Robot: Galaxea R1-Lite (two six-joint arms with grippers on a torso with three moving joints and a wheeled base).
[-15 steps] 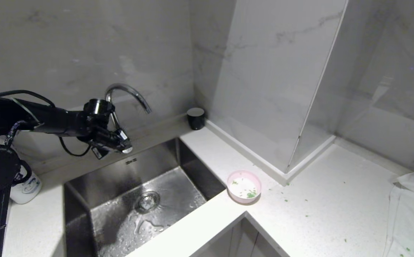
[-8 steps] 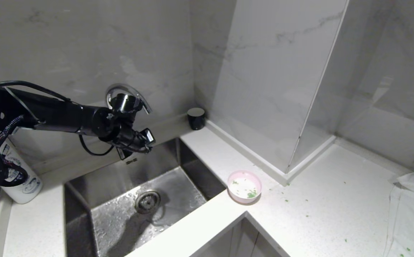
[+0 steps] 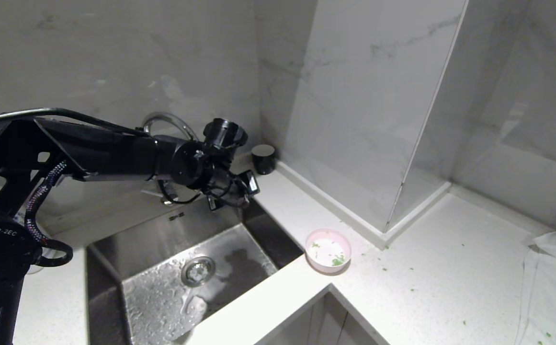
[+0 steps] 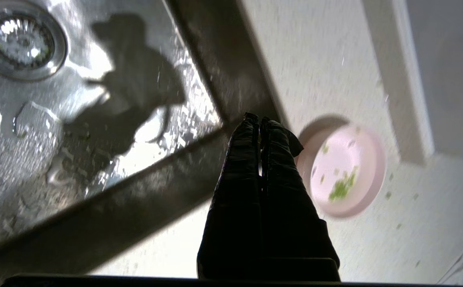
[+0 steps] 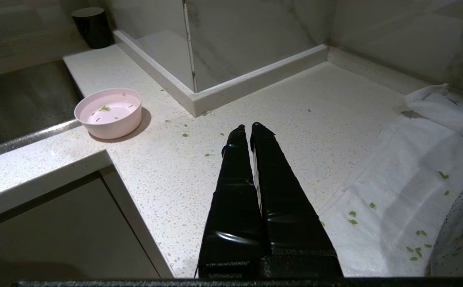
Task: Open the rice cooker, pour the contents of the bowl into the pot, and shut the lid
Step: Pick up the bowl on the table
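Black left arm reaches level across the frame, its black left gripper pressed together; black right gripper likewise closed, empty.

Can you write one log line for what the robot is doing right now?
left end effector: shut, empty, above sink | bowl: on counter

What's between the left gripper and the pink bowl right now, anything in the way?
Nothing solid. In the head view, only the sink's right wall and a strip of bare counter separate the left gripper, jaws shut, from the bowl.
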